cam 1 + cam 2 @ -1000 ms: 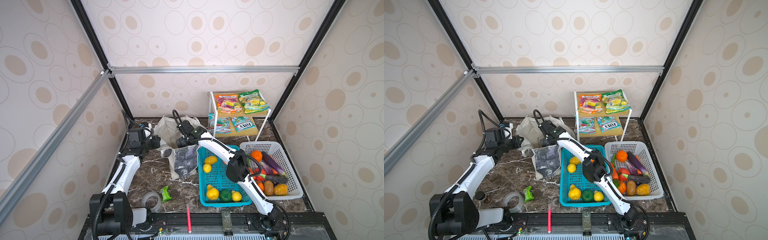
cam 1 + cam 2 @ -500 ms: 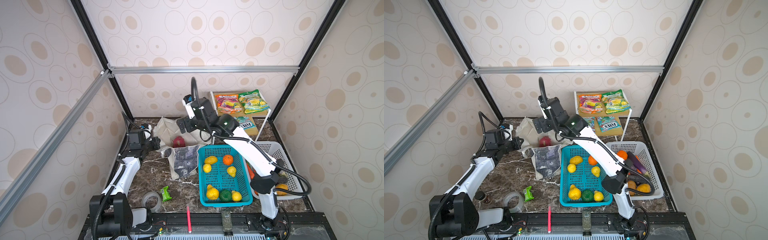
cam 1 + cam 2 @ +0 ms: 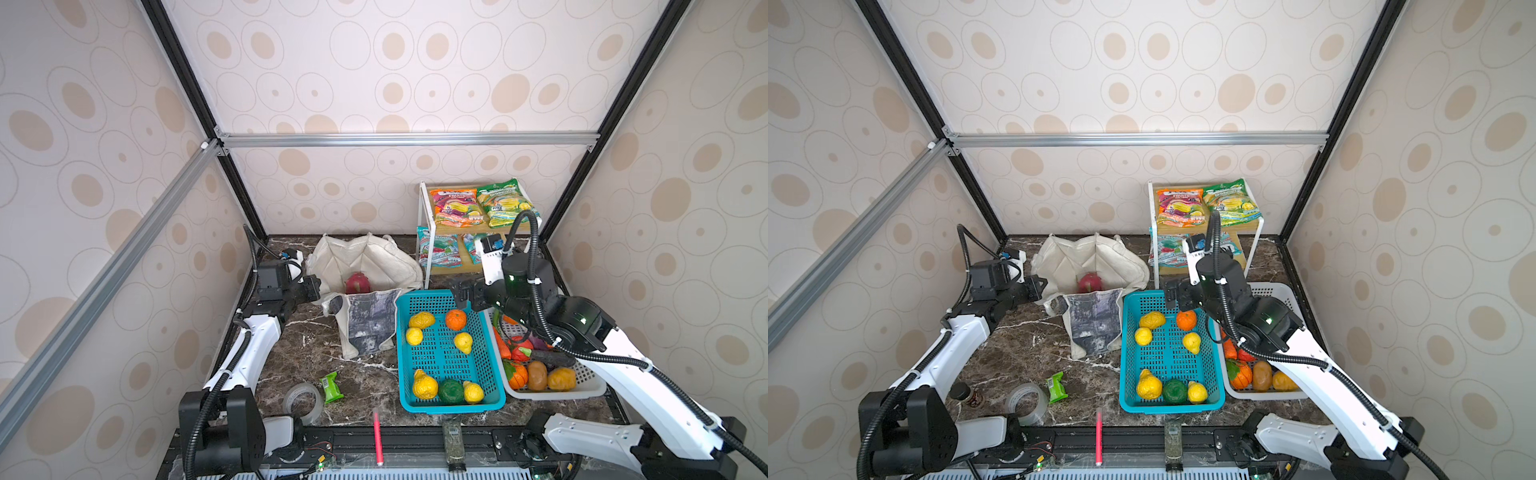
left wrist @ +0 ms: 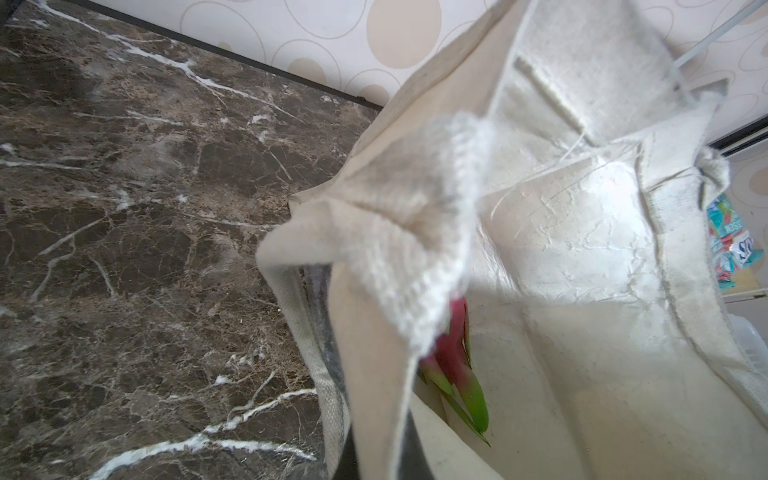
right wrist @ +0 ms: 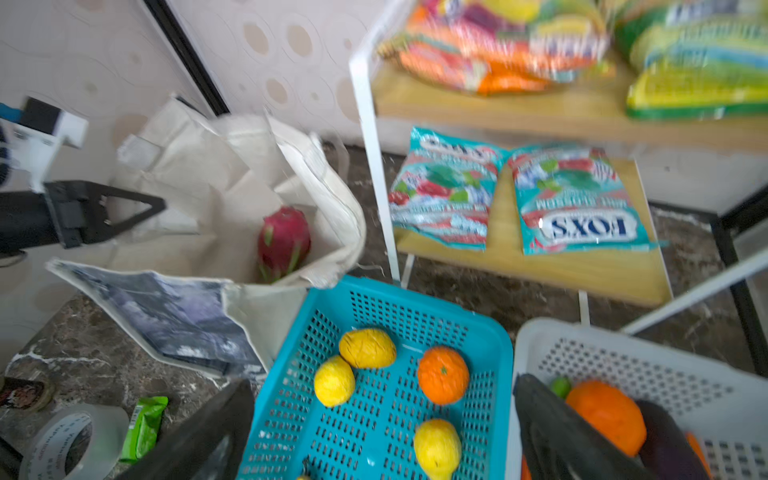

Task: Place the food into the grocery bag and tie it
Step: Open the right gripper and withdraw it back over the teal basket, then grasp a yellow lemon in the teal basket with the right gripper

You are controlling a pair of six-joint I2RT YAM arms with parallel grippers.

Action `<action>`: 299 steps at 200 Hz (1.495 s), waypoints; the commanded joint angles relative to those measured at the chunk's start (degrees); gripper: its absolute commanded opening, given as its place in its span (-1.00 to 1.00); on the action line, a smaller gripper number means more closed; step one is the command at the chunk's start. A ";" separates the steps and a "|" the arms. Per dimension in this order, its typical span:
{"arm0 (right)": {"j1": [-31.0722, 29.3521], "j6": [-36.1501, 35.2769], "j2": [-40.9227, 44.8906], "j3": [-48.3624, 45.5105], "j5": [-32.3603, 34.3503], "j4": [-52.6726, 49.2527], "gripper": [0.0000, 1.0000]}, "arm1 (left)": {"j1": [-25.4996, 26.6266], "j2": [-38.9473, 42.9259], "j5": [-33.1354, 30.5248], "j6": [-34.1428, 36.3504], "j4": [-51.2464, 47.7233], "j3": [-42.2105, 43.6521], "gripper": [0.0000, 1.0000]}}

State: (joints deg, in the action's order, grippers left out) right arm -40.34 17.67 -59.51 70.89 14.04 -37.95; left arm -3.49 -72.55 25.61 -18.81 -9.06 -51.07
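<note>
Lying inside the bag on its pale lining, the dragon fruit is seen thru the open mouth. Bag's rim is clamped by the left gripper, jaws closed on the cloth. Right gripper is held over the far end of the teal basket, jaws spread wide, nothing gripped. Dark green fruit is found at the basket's near end w/ yellow ones. Orange-pink packet & green-yellow packet are seen on the shelf, top tier, well apart from the bag.
</note>
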 commanded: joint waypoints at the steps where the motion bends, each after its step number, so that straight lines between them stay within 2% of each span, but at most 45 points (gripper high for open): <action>1: 0.94 7.72 1.32 -8.24 -6.28 2.25 0.99 | -0.09 1.24 0.88 0.88 -0.17 0.18 -1.00; 23: 1.10 11.88 -0.97 -16.04 -8.88 8.15 0.96 | -0.07 0.93 1.03 0.92 -0.37 0.09 -1.00; 47: 1.11 12.35 -8.61 -19.74 -8.24 12.36 0.89 | -0.08 1.44 1.03 0.99 -0.20 0.26 -1.00; 87: 1.03 13.28 -21.12 -19.64 2.15 7.59 0.80 | -0.09 1.01 3.09 0.77 0.40 0.71 -1.00; 128: 0.88 13.32 -22.58 -22.74 4.30 10.30 0.74 | -0.05 0.58 2.96 0.75 0.16 0.59 -1.00; 161: 0.04 14.00 -24.69 -21.56 -0.05 10.38 0.62 | -0.11 0.51 2.76 0.61 0.18 0.74 -1.00; 191: -1.84 15.19 -21.57 -22.68 -4.41 13.88 0.61 | -0.12 0.48 2.66 0.49 0.27 0.85 -1.00; 224: -1.51 12.09 -21.69 -21.25 2.06 8.95 0.61 | -0.08 0.59 2.95 0.52 0.36 0.87 -1.00; 241: -1.53 10.31 -23.52 -20.18 1.68 6.42 0.60 | -0.02 0.57 3.11 0.54 0.26 0.77 -1.00; 265: -1.52 8.67 -23.71 -21.64 -0.21 8.26 0.60 | -0.03 0.70 2.83 0.68 0.07 0.86 -1.00; 299: -1.51 8.86 -26.03 -21.21 0.45 7.27 0.56 | -0.06 0.75 2.82 0.70 0.14 0.88 -1.00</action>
State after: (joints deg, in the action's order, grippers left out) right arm -41.93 27.09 -83.40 49.43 13.76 -28.56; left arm -3.49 -72.27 27.14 -18.83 -8.62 -50.37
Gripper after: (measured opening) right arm 0.791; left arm 0.047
